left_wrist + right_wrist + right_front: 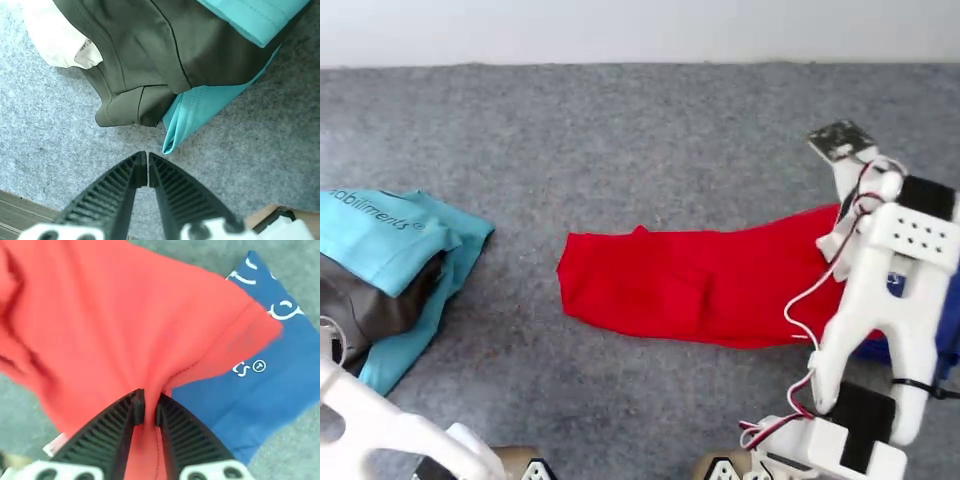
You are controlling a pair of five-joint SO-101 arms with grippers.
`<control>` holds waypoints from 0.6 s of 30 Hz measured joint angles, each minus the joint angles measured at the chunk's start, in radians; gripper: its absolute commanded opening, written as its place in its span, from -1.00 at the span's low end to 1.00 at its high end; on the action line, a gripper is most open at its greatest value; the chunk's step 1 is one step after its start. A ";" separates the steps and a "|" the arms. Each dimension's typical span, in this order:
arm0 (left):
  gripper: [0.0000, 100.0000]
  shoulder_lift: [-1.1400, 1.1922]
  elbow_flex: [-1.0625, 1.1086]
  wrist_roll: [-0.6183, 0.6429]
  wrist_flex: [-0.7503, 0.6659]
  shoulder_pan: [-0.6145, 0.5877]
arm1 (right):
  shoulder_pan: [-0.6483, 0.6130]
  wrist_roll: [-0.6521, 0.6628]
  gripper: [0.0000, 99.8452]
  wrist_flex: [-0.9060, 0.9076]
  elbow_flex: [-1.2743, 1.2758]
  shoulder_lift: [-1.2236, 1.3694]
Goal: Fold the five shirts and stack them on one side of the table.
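Nearest the arms' bases, we found the left gripper [148,162] low over the grey worktop [620,130], its fingers pressed together on nothing, just short of the pile at the left side. In that pile a dark brown shirt [165,45] lay sandwiched in teal cloth [380,235], with a cream shirt [50,30] showing at one edge. We could not tell whether the teal above and below the brown was one garment or two.

On the other side, the right gripper [147,400] had its fingers clamped on a pinch of the red shirt [700,285] near its right end, the fabric tented up into the grip. The rest of the red shirt lay stretched across the middle of the worktop, well apart from the pile. Its gripped end overlapped a blue shirt [260,390] with white print, which lay flat beneath it.

We judged the red shirt to be the one being folded, with the blue one already folded. The next move, as we read it, called for carrying the pinched end over toward the shirt's left end without losing the cloth or dragging the blue shirt along. Beyond the shirts, the grey worktop ran back to a pale wall [640,30].
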 measured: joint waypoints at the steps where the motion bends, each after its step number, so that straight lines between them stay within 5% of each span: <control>1: -0.97 0.000 0.000 0.000 0.000 0.000 | -0.029 0.000 -0.98 0.034 -0.023 0.000; 11: -0.97 0.000 0.000 0.006 -0.009 0.000 | -0.514 -0.218 -0.98 0.152 -0.101 0.000; 18: -0.97 0.000 0.000 0.006 -0.009 0.000 | -0.772 -0.402 -0.98 0.031 -0.104 0.149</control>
